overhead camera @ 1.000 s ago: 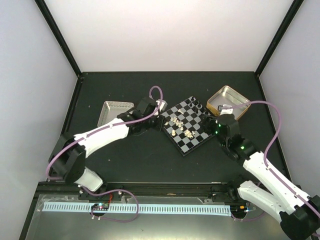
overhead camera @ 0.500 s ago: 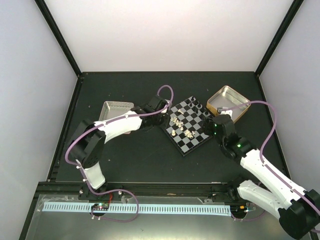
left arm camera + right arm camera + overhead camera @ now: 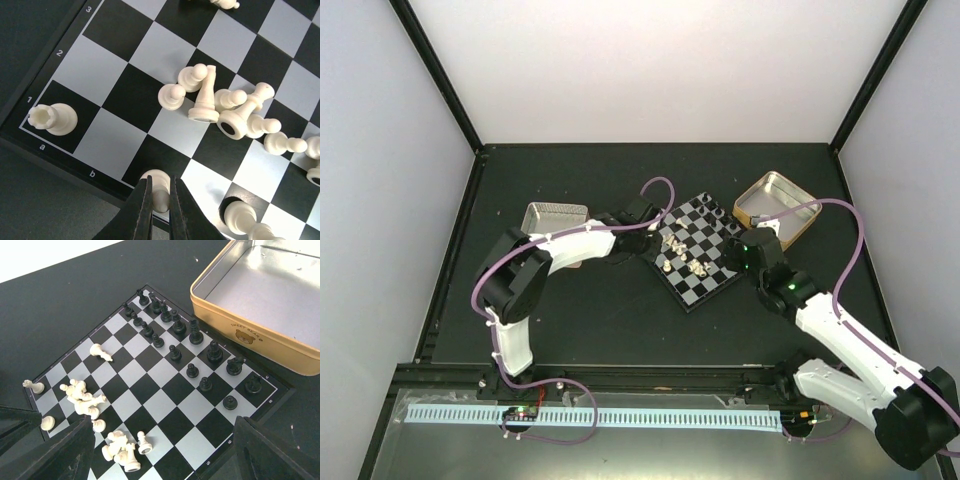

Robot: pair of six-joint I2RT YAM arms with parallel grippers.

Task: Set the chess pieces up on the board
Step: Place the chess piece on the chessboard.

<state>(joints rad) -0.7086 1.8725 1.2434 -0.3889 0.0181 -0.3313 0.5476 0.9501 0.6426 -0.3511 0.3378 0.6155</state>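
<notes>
Left wrist view: the left jaws are clamped on a white piece [image 3: 159,186], its rounded top poking out past the two dark fingers [image 3: 145,212] at 6 o'clock in the frame. It sits at the board's [image 3: 107,142] near edge, about one file past the letter b (whether it rests on the square or is lifted, I cannot tell). A white rook [image 3: 52,119] stands upright on the corner square a1, at 9 o'clock from the held piece. At 1 o'clock lies a heap of white pieces [image 3: 220,105], most of them toppled and touching one another.

In the right wrist view the right jaws are wide apart with nothing between them, one finger [image 3: 60,455] at 7 o'clock and the other at 5 o'clock. The black pieces [image 3: 175,335] stand in two rows along the board's edge at 1 o'clock, just beside the gold tin [image 3: 250,332]. One white piece lies alone on its side [image 3: 101,353], apart from the heaps.

From above, the board [image 3: 702,285] lies turned like a diamond in the middle of the dark tabletop [image 3: 620,320]. The left arm reaches its 9 o'clock corner and the right arm its 3 o'clock corner. A silver tin [image 3: 555,222] lies at 9 o'clock from the board.
</notes>
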